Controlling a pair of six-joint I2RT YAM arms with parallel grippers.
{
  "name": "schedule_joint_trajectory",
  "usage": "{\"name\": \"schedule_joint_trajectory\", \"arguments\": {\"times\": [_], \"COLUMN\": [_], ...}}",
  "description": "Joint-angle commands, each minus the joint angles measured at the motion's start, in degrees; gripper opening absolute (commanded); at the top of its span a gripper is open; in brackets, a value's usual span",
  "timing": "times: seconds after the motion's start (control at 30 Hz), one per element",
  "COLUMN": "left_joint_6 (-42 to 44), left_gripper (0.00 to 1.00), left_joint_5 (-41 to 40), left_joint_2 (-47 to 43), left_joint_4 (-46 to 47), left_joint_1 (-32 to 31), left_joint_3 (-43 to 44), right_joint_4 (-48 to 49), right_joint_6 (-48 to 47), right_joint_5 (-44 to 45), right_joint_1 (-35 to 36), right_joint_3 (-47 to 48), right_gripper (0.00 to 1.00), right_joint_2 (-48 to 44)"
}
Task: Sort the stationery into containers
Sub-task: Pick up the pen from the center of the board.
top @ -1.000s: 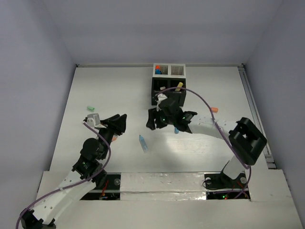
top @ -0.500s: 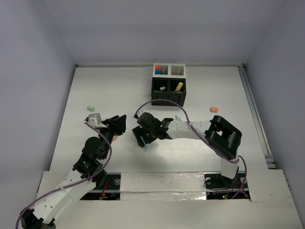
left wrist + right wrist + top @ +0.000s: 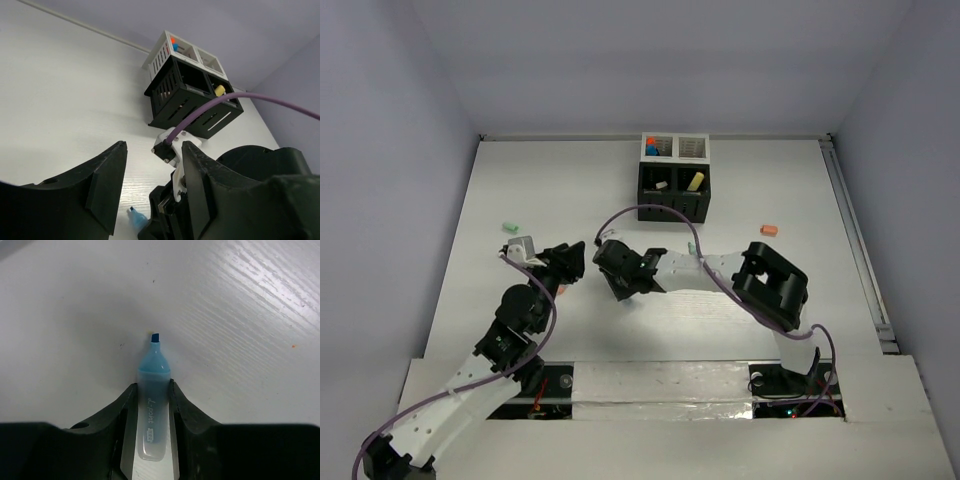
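A pastel blue highlighter [image 3: 154,410] lies uncapped on the white table, tip pointing away. My right gripper [image 3: 152,386] is shut on its barrel, a finger pressed against each side. From above, the right gripper [image 3: 618,283] sits low at the table's middle and covers the highlighter. My left gripper [image 3: 570,258] hovers just to its left, open, and nothing shows between its fingers [image 3: 115,165]. The left wrist view catches the highlighter's tip [image 3: 136,218] beside the right arm's wrist. The containers stand at the back, a black part [image 3: 672,195] joined to a white part [image 3: 675,148], both holding several items.
A green eraser [image 3: 508,227] lies at the left. An orange eraser [image 3: 769,230] lies at the right. A small teal piece [image 3: 691,247] rests near the right forearm. The right arm's purple cable [image 3: 650,210] arcs in front of the containers.
My right gripper swung left and down from in front of the containers to the blue highlighter and closed on it. The left gripper barely moved.
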Motion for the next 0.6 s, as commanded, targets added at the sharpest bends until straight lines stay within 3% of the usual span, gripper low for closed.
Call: {"name": "schedule_joint_trajectory", "arguments": {"times": [0.0, 0.27, 0.57], "left_joint_6": [-0.26, 0.36, 0.71], "left_gripper": [0.46, 0.52, 0.55], "left_joint_5": [0.52, 6.84, 14.23], "left_joint_2": [2.11, 8.70, 12.12], "left_joint_4": [1.97, 5.66, 10.84], "left_joint_1": [-0.06, -0.06, -0.06], "left_joint_3": [0.76, 1.37, 0.67], "right_joint_4": [-1.38, 10.12, 26.91], "right_joint_6": [0.69, 4.11, 6.14], "right_joint_5": [5.57, 7.16, 7.95], "right_joint_1": [0.25, -8.17, -8.89], "right_joint_3": [2.10, -0.71, -6.42], "right_gripper": [0.13, 0.07, 0.08], "right_joint_2": [1.35, -9.09, -18.95]}}
